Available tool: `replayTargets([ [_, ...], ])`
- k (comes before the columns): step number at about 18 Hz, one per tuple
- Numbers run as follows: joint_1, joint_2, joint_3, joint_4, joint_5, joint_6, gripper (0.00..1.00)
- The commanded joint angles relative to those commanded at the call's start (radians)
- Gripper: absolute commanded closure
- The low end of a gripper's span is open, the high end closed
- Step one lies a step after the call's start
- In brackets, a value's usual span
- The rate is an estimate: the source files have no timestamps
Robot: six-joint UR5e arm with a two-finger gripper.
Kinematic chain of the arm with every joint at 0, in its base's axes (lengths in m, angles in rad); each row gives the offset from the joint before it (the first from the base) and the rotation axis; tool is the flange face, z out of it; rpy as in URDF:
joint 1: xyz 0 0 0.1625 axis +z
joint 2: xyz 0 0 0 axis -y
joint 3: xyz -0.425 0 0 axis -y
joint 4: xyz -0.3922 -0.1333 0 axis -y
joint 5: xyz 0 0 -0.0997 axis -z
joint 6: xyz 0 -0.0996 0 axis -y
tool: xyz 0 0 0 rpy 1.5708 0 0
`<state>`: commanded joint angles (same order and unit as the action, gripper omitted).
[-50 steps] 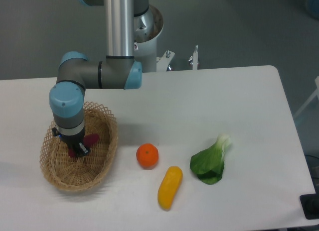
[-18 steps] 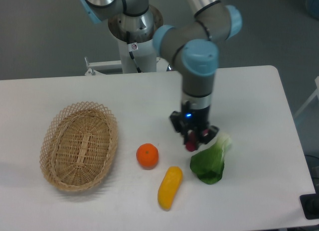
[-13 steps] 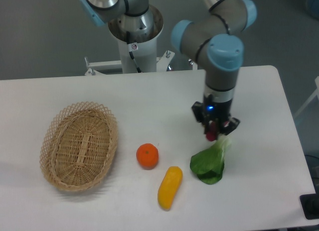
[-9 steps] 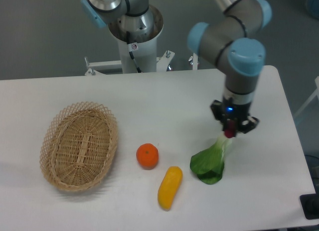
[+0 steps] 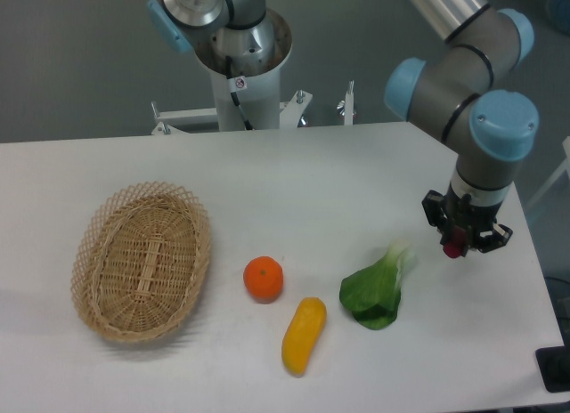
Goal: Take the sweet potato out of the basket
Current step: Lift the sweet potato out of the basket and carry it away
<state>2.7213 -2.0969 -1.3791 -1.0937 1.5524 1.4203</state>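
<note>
My gripper hangs above the right side of the table, shut on the sweet potato. Only a small reddish end of the tuber shows between the dark fingers. The oval wicker basket stands far off at the left of the table, with nothing lying in it.
An orange sits near the table's middle. A yellow oblong vegetable lies just in front of it. A leafy green vegetable lies left of and below the gripper. The table's right edge runs close to the gripper.
The gripper carried the sweet potato out of the basket and across the table to the right, past the orange and the leafy green, ending near the right edge.
</note>
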Motion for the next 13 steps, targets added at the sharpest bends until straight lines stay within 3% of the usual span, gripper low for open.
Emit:
replayTargets([
  [13, 0.000, -0.006, 0.022, 0.000, -0.002, 0.023, 0.99],
])
